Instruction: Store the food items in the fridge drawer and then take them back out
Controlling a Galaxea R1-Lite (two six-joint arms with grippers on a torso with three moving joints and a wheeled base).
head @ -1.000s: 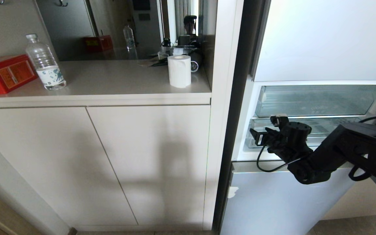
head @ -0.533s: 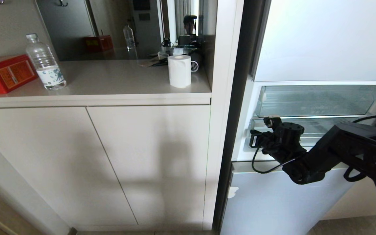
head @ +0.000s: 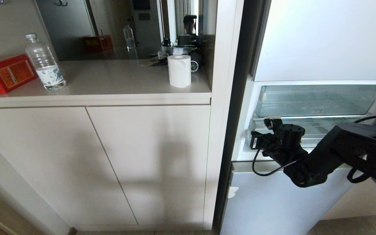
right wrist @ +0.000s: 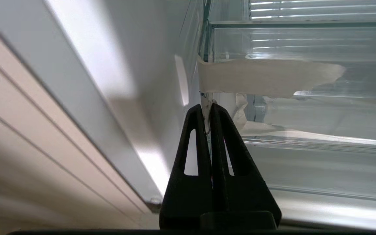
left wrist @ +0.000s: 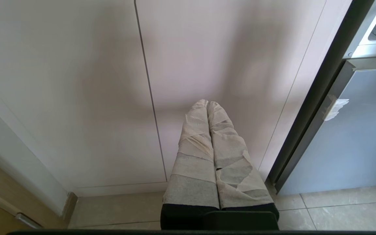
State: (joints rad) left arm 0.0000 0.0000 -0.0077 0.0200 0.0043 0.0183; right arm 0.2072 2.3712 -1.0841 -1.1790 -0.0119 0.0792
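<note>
- reaching in from the lower right of the head view, the black right gripper (head: 256, 140) sits at the left front corner of the clear plastic fridge drawer (head: 308, 130), which lies in the open fridge compartment in the right half of the frame
- in the right wrist view the right gripper (right wrist: 207, 109) has its two black fingers pressed together, tips pinching a thin crumpled scrap of white tape (right wrist: 240, 111) at the drawer's corner
- a wider strip of pale masking tape (right wrist: 269, 76) runs across the clear front wall of the fridge drawer (right wrist: 305, 42) just past the fingertips
- a second clear bin (head: 315, 99) sits above the drawer in the head view, under a frosted pale-blue upper door panel (head: 325, 39); a matching lower panel (head: 282, 199) fills the lower right
- no red fruit can be made out in any view, so its place cannot be told
- the left gripper (left wrist: 207, 104), fingers wrapped in pale tape and closed against each other with nothing between them, hangs in front of the white cupboard doors (left wrist: 109, 81) at the middle of the left wrist view, above a tiled floor (left wrist: 338, 209)
- on the beige countertop (head: 109, 81) in the upper left of the head view stand a red box (head: 3, 73), a clear plastic water bottle (head: 44, 62) beside it, and a white paper roll (head: 179, 70) further right
</note>
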